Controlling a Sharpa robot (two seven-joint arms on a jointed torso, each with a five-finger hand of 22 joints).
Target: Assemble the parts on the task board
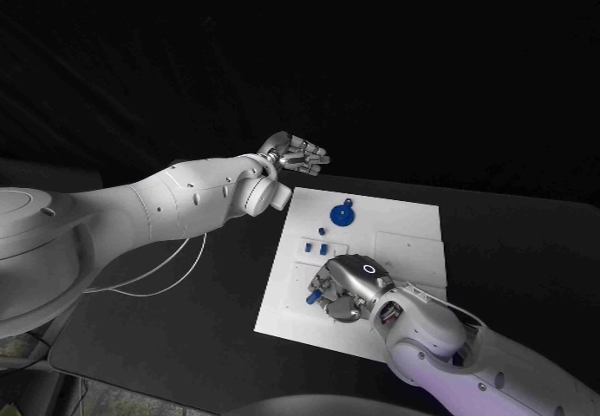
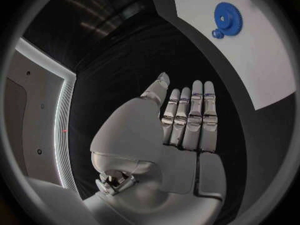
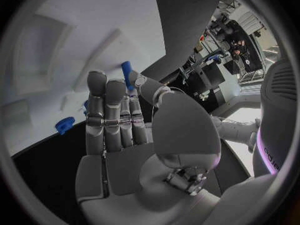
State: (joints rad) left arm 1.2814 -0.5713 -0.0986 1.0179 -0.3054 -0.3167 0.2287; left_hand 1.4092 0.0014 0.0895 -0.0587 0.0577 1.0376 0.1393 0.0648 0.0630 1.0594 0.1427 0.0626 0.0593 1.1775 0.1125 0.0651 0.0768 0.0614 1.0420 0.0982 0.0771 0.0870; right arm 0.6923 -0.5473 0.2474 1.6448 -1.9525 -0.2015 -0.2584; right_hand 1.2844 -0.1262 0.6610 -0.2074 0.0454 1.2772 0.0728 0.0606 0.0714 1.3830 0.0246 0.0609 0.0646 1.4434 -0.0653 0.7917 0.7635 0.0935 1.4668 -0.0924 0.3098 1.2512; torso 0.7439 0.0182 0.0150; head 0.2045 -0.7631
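Observation:
The white task board point(image 1: 413, 251) lies in the middle of the table. A blue gear point(image 1: 342, 213) point(image 2: 228, 16) sits at its far left, with a small blue part point(image 1: 322, 230) just before it and two more blue parts point(image 1: 314, 250) nearer. My right hand point(image 1: 348, 286) point(image 3: 119, 120) hangs low over the board's near left area. Its thumb and a fingertip pinch a blue peg point(image 3: 127, 71) point(image 1: 313, 297). Another blue part point(image 3: 64, 124) lies near the board's edge. My left hand point(image 1: 295, 156) point(image 2: 184, 120) is raised beyond the board's far left corner, fingers straight, holding nothing.
Black tabletop point(image 1: 525, 225) surrounds the board. A white cable point(image 1: 163, 273) loops down from my left arm over the table's left side. The board's right half has shallow white recesses point(image 1: 407, 247).

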